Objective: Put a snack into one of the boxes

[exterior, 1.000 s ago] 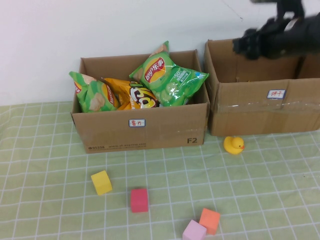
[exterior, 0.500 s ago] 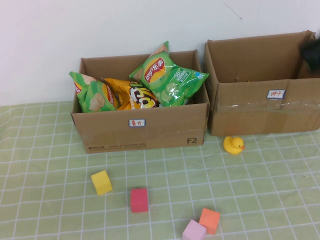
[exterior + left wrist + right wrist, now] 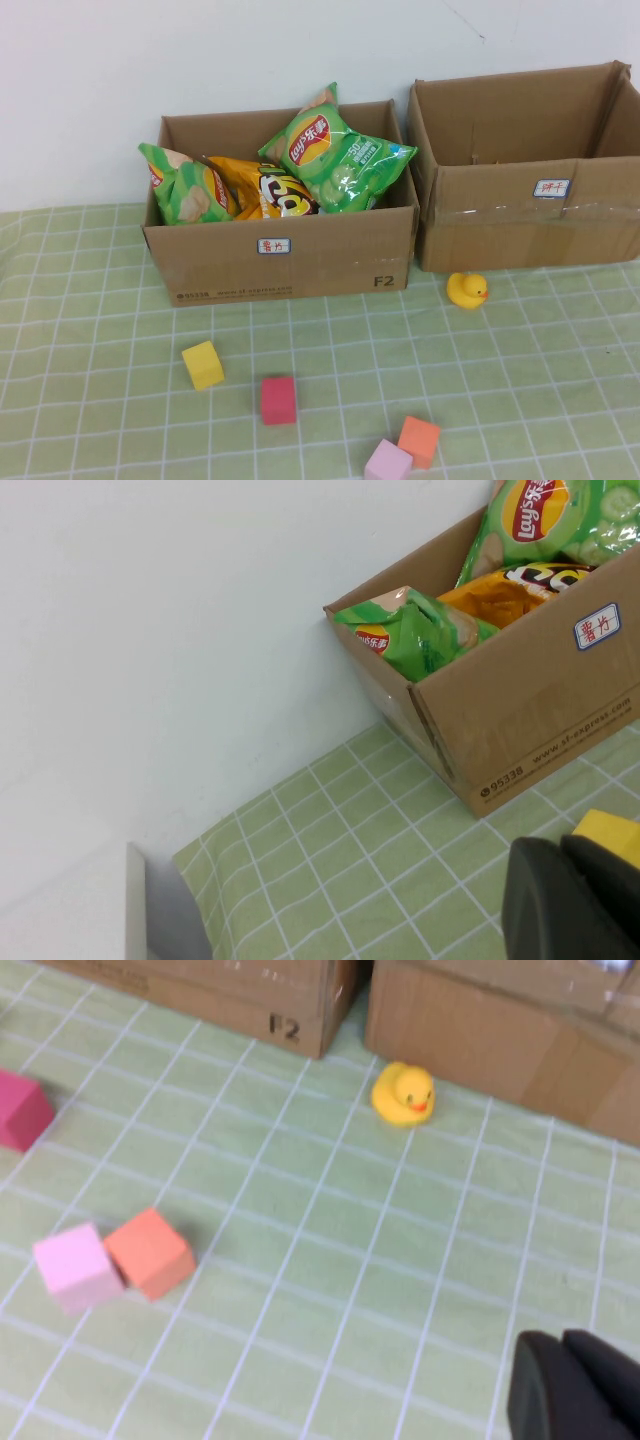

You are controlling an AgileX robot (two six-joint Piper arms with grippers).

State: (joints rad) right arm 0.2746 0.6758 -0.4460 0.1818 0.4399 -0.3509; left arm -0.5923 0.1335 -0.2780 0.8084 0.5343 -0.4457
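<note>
Inside cardboard box (image 3: 280, 262): crinkly bags (image 3: 335, 155) | left hand (image 3: 575, 900), right hand (image 3: 575, 1385) low

Three snack bags sit in the left box (image 3: 280, 262), an open brown box at the back of the bench. A big green chip bag (image 3: 335, 155) leans on top. An orange bag (image 3: 265, 190) and a small green bag (image 3: 185, 188) lie beside it. The right box (image 3: 530, 210) is open too.

Each wrist view shows only a dark, matte, rounded corner of its tool: left tool (image 3: 570, 900), right tool (image 3: 572, 1388).
</note>
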